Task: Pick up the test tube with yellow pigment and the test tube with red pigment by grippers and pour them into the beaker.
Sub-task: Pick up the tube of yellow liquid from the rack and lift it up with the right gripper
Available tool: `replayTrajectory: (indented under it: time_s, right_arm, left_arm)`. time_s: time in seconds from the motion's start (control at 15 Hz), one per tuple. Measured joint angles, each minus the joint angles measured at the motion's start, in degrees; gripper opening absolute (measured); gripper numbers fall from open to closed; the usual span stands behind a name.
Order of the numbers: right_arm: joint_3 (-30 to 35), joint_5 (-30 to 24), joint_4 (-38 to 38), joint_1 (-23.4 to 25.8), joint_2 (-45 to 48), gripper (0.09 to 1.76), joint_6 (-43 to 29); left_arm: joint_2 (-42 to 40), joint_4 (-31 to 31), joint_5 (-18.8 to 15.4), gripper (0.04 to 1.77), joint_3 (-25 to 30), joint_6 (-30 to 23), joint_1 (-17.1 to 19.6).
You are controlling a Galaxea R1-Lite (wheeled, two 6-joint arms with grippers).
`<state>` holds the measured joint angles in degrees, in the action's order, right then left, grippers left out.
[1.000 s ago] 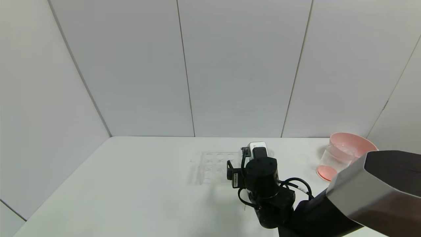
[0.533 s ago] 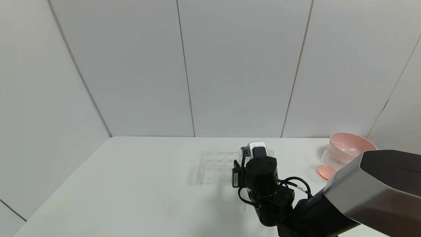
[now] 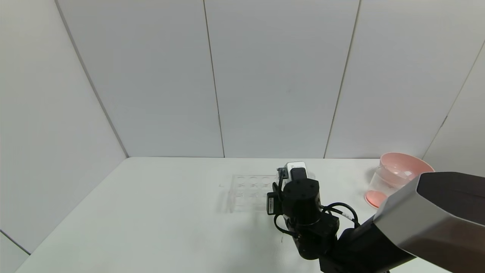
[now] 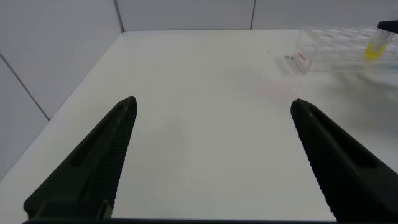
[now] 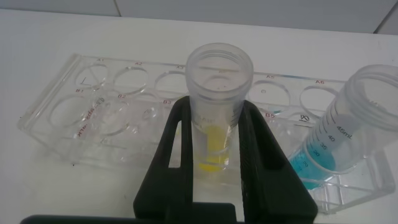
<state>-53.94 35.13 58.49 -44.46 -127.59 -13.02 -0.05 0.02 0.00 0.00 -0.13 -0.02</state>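
Rack (image 5: 93, 106) – clear glossy plastic; yellow tube (image 5: 217, 106) – clear; table (image 3: 170, 227) – matt white.

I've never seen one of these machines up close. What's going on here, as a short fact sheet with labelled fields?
Right pincer: at the clear rack, fingers closed on either side of the test tube with yellow pigment
Yellow tube: upright, a little yellow liquid at its bottom
Neighbour: blue-liquid tube standing in the rack
Left pincer: open, holding nothing, above bare table
Beaker: far right of the table, in front of the pink bowl
Red tube: not visible
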Motion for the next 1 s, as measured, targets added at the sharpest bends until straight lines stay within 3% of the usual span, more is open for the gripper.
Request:
replayTrajectory:
  time_s: [0.47,1.0]
  right_arm:
    - [-0.7,-1.0,-0.1,0.3,3.7,0.49,1.5]
    - [-0.7,-4.9,-0.4,3.0,14.0,0.49,6.9]
  left_arm:
    - [0.0,0.0,0.0,1.76,0.0,0.0,0.0]
    - [0.0,0.0,0.0,1.76,0.0,0.0,0.0]
